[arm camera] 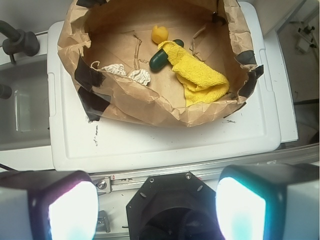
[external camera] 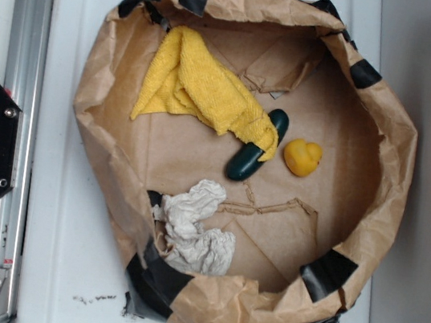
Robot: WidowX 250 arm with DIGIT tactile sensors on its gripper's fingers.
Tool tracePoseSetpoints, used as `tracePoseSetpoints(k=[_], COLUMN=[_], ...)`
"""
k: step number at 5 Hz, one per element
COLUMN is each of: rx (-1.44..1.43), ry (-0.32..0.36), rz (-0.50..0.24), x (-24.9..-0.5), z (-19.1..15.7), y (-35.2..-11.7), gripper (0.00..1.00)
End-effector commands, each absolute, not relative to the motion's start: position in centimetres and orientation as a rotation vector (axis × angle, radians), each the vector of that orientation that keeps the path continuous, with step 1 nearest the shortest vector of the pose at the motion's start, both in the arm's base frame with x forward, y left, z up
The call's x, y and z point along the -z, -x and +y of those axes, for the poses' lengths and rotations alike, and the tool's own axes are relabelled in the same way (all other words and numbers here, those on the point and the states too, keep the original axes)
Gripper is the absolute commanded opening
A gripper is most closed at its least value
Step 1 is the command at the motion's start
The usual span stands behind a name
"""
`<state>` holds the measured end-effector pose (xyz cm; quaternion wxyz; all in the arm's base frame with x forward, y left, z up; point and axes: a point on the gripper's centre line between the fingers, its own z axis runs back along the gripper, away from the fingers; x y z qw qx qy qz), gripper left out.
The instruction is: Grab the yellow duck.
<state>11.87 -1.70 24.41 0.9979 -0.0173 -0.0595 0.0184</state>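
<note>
Loosely corralled by the brown paper basin [external camera: 111, 73], the yellow duck [external camera: 303, 157] sits at about three o'clock of centre, just beside the dark green oblong [external camera: 255, 156] under the yellow towel [external camera: 202, 86]. Well back from the basin, the gripper [arm camera: 156, 205] hangs spread wide, holding nothing.

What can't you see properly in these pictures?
- Dark green oblong: middle partly hidden under the yellow towel in both views.
- Yellow duck: too small to show its beak in either view.
- Gripper: absent from the exterior view; in the wrist view its fingers are blurred, glaring and cut off by the bottom edge, with the jaws wide apart.
</note>
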Motion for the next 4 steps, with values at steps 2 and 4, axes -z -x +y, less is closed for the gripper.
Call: tracePoseSetpoints(k=[2, 4], rx=[0.037, 0.031], ry=[-0.003, 0.013], rz=[-0.153, -0.409], x=[-23.1, -18.6], z=[-0.6, -0.5], y=[-16.9, -23.1], gripper=[1.0, 1.0])
